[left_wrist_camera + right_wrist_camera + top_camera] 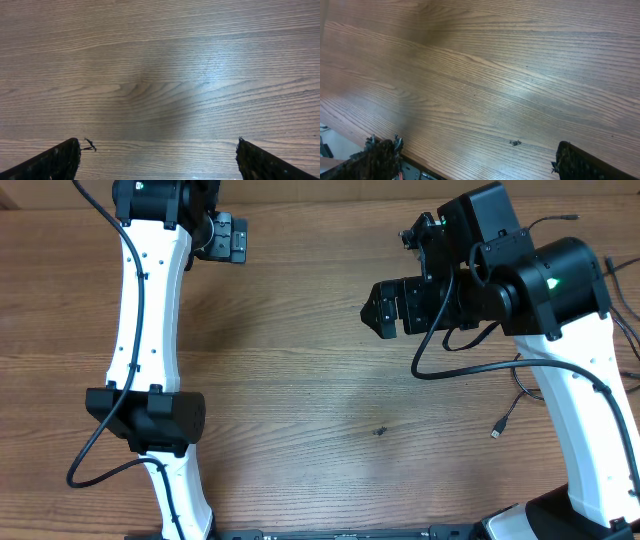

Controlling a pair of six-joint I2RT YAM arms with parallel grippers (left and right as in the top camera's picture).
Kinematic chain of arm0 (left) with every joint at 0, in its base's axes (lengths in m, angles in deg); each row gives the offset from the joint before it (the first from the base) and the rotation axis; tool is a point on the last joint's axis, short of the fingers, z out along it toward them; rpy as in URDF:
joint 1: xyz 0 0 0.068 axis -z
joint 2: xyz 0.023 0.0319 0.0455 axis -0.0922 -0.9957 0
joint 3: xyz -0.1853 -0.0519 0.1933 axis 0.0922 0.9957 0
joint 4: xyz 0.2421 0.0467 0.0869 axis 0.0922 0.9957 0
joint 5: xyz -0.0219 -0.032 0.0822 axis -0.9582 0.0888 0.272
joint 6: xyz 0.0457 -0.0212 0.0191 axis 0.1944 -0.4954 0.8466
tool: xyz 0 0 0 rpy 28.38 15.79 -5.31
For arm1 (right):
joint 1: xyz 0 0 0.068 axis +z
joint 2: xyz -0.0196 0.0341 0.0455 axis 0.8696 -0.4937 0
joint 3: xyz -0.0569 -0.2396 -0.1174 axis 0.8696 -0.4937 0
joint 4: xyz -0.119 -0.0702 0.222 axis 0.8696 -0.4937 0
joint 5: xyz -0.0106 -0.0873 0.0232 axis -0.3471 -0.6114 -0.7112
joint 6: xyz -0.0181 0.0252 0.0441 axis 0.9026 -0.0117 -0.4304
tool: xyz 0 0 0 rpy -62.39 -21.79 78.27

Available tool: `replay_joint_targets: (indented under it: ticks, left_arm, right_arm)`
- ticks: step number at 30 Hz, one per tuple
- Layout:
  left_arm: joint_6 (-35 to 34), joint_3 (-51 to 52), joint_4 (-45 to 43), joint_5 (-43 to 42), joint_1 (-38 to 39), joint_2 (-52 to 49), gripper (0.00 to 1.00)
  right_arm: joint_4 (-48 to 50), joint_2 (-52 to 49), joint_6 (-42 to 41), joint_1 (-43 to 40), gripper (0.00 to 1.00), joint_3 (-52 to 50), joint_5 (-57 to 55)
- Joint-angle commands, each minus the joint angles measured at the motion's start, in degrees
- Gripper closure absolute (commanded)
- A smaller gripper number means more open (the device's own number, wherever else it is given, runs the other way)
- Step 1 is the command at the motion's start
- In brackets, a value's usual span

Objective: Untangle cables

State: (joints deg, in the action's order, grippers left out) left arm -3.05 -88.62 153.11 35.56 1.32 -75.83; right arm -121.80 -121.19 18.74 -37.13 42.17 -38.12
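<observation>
The cables show only in the overhead view, at the right. One thin black cord with a silver-tipped plug (498, 427) lies on the table beside the right arm. More thin strands (622, 330) trail at the right edge, partly hidden behind the arm. My left gripper (238, 238) is at the far left of the table, far from the cables. In the left wrist view it (159, 144) is open and empty over bare wood. My right gripper (370, 310) hovers over mid-table, left of the cables. In the right wrist view it (475, 147) is open and empty.
The wooden table (300, 380) fills all views. A tiny black speck (379, 431) lies near the middle front and also shows in the right wrist view (515, 143). The table's near edge (350, 135) shows there at the lower left.
</observation>
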Motion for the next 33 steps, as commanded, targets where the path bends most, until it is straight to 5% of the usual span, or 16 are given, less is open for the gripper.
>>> replay_joint_targets:
  ticks: [1,19,33]
  left_arm:
    - [-0.8,-0.2,-0.2,0.7,-0.2,1.2,0.0]
    - [-0.8,-0.2,-0.2,0.7,1.2,1.2,0.01]
    - [-0.6,-0.1,0.0,1.0,14.8,14.7,0.0]
  right_arm:
    - [0.3,0.2,0.1,0.2,0.0,-0.1,-0.4]
    - [0.3,0.2,0.1,0.2,0.0,-0.1,-0.4]
    - [0.3,0.2,0.1,0.2,0.0,-0.1,-0.4]
